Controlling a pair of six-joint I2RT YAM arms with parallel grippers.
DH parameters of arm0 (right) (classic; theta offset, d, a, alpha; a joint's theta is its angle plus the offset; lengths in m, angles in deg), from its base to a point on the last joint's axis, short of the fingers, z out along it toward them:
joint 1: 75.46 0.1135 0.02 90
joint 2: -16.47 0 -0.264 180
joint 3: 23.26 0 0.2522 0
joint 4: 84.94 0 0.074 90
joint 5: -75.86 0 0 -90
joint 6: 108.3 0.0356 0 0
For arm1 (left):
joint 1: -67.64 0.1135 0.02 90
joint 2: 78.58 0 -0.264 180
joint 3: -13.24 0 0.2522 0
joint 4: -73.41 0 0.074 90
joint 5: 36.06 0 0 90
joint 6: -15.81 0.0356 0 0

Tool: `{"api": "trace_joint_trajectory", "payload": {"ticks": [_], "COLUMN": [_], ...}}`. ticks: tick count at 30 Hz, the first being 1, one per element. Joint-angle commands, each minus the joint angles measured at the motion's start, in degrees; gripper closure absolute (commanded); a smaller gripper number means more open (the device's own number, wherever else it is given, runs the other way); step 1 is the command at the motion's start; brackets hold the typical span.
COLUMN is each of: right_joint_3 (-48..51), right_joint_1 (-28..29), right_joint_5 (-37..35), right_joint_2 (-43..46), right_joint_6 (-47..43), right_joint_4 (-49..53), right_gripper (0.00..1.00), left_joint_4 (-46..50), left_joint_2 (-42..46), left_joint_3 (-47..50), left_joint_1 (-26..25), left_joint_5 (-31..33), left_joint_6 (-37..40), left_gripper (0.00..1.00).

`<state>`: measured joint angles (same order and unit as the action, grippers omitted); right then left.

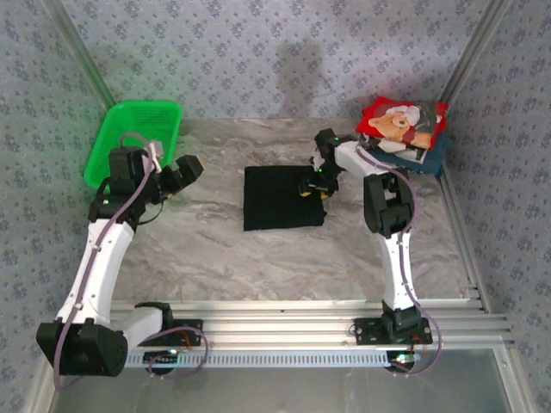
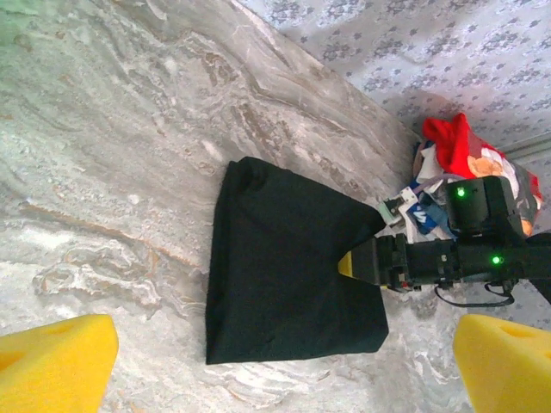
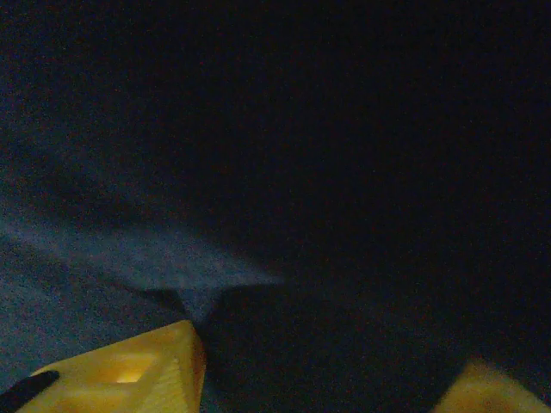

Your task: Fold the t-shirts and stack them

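Grey marble-look table (image 1: pixel 215 249) with the two white arms bolted at 6 o'clock. The left arm (image 1: pixel 99 258) reaches up toward 10 and the right arm (image 1: pixel 392 232) bends in from about 3.

The green mesh basket (image 1: pixel 138 138) sits at 10 o'clock, against the back wall.

The stack (image 1: pixel 409 142) of folded shirts is over at 2 o'clock. On top is the red shirt (image 1: pixel 400 120) with a teddy bear print, there's a bit of white under it, and the dark blue shirt (image 1: pixel 436 155) pokes out at the bottom on the 4 o'clock side. The pile is a bit skewed rather than squared up.

The black shirt (image 1: pixel 282 198) lies flat, dead centre of the table and well apart from the stack. It's plain, no print, folded down into a roughly square pad. The edges are fairly straight, and the left wrist cam shows one far corner soft and rounded.

The right gripper (image 1: pixel 314 185) is down on the black shirt's 3 o'clock edge. In its own cam the yellow pads (image 3: pixel 138 370) sit on dark cloth, with a small ridge rising next to one pad. Honestly can't tell if it's pinching the fabric or just resting there.

The left gripper (image 1: pixel 179 174) hangs between the basket and the black shirt, at roughly 9 to 10 o'clock. Its jaws are spread wide with nothing in them.
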<state>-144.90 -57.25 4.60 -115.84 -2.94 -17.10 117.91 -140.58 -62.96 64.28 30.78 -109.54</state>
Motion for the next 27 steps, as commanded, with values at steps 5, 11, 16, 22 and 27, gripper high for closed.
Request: {"api": "trace_joint_trajectory", "payload": {"ticks": [5, 11, 16, 22, 27], "right_joint_3": [-1.91, -9.79, -22.78, -32.63, -39.13], "right_joint_1": [0.76, 1.16, 1.56, 0.54, -1.41], "right_joint_5": [-7.44, -14.02, -23.8, -31.73, -32.32], "right_joint_2": [0.52, 8.56, 8.28, 5.92, 4.05], "right_joint_6": [1.69, 1.52, -7.64, -17.05, -22.8], "right_joint_4": [1.67, -0.48, 5.85, 6.95, 5.26], "right_gripper": [0.96, 1.0, 1.0, 1.0, 1.0], "left_joint_4": [2.16, 0.1, -1.28, -3.56, -4.73], "left_joint_2": [1.0, 0.52, -0.89, -3.09, -4.17], "left_joint_3": [0.92, 0.66, -0.21, 0.01, 0.93], "left_joint_1": [0.61, 0.62, 0.48, 0.53, 0.54], "left_joint_5": [0.83, -0.22, -0.12, -0.4, -0.4], "left_joint_6": [1.69, 2.48, 2.4, 1.83, 1.52], "left_gripper": [0.0, 0.0, 0.0, 0.0, 0.0]}}
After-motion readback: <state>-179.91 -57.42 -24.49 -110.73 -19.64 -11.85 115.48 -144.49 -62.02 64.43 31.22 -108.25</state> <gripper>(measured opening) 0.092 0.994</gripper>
